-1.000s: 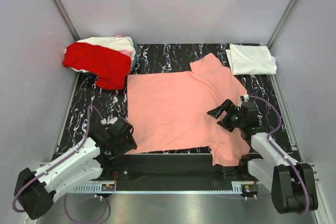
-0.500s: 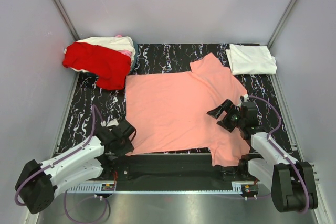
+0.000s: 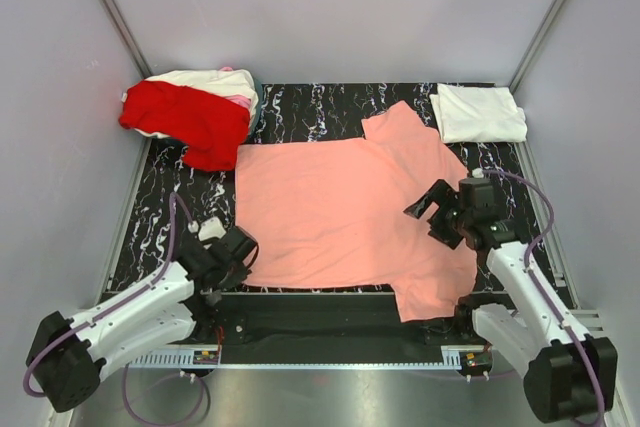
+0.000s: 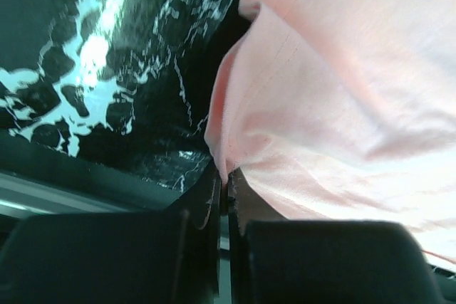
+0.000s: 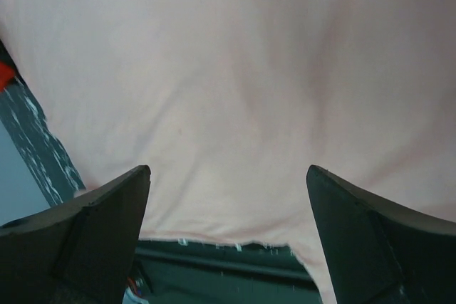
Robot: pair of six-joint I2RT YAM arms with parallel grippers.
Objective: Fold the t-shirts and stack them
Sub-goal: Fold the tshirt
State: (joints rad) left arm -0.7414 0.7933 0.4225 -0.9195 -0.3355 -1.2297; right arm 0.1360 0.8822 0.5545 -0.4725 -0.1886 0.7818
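A salmon-pink t-shirt (image 3: 335, 209) lies spread flat on the black marbled table (image 3: 190, 202), its sleeves at the right. My left gripper (image 3: 236, 259) is shut on the shirt's near-left corner; the left wrist view shows the pink hem (image 4: 235, 126) pinched between the closed jaws and lifted into a fold. My right gripper (image 3: 437, 217) hovers open over the shirt's right side, and the pink cloth (image 5: 228, 90) fills its view with nothing between the fingers (image 5: 92, 226). A bright red t-shirt (image 3: 190, 120) lies on a pile of white and pale pink ones (image 3: 225, 84) at the back left.
A folded white t-shirt (image 3: 478, 112) sits at the back right corner. Grey walls enclose the table on three sides. A metal rail (image 3: 340, 359) and the arm bases run along the near edge.
My left gripper closed on the shirt's near-left corner. The right gripper rose and shifted slightly back and right, staying open. The shirt's near edge shifted a little.
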